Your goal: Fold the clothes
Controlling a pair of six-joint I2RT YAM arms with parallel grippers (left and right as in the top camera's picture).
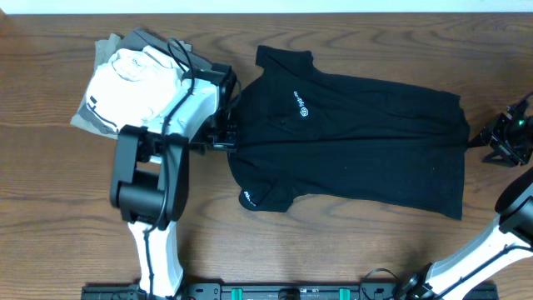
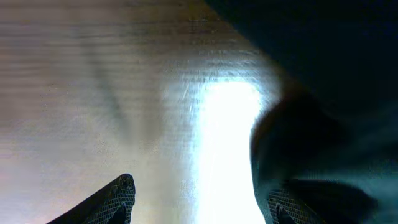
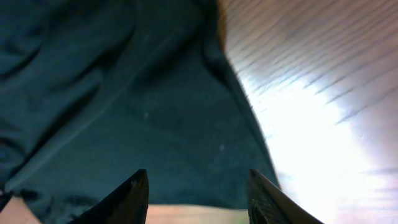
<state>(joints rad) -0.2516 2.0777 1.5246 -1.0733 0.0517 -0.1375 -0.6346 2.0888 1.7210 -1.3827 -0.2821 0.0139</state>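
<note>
The black short-sleeved collared shirt (image 1: 358,137) lies spread flat across the table, collar to the left, white chest logo (image 1: 301,102) up and a white mark on the near sleeve (image 1: 248,198). My left gripper (image 1: 223,133) is open at the shirt's collar-side edge, between the two sleeves; in the left wrist view (image 2: 202,199) its right finger lies against the black fabric (image 2: 329,112). My right gripper (image 1: 491,142) is open just off the shirt's hem at the right; the right wrist view (image 3: 199,193) shows the hem edge (image 3: 143,124) in front of the open fingers.
A folded white garment (image 1: 137,79) lies on folded grey garments (image 1: 87,117) at the back left, right beside my left arm. The wooden table (image 1: 350,250) runs to its front edge below the shirt.
</note>
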